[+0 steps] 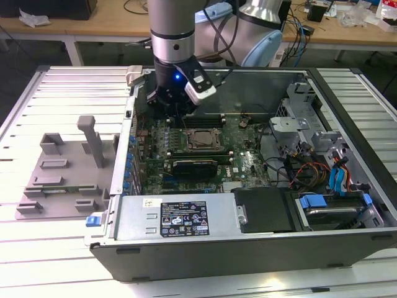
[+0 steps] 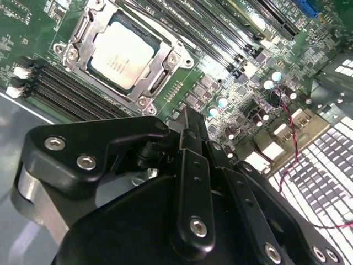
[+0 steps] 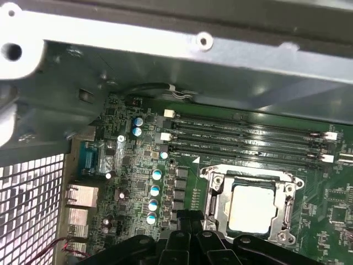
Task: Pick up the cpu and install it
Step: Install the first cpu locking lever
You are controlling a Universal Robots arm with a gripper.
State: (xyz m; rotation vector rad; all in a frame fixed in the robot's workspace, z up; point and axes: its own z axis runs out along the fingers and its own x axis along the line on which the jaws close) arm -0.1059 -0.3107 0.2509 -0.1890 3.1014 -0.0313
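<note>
In the exterior view, the gripper hangs inside the open computer case, just above the motherboard and a little behind the socket. I judge it sits off to one side so that the socket is uncovered. The grey tray lies well apart on the table, on the exterior view's left.

In the second wrist view, the cpu lies flat in the socket, silver top up, with the metal retention frame around its edges. It looks level and square to the frame, so I take it as seated; whether the frame is latched I cannot tell. The fingers appear pressed together with nothing between them, and they are clear of the chip.

In the first wrist view, the cpu shows as a pale square inside the same frame, next to the memory slots. The fingertips sit beside the socket's edge, not over the chip, which fits a gripper with no load.
</note>
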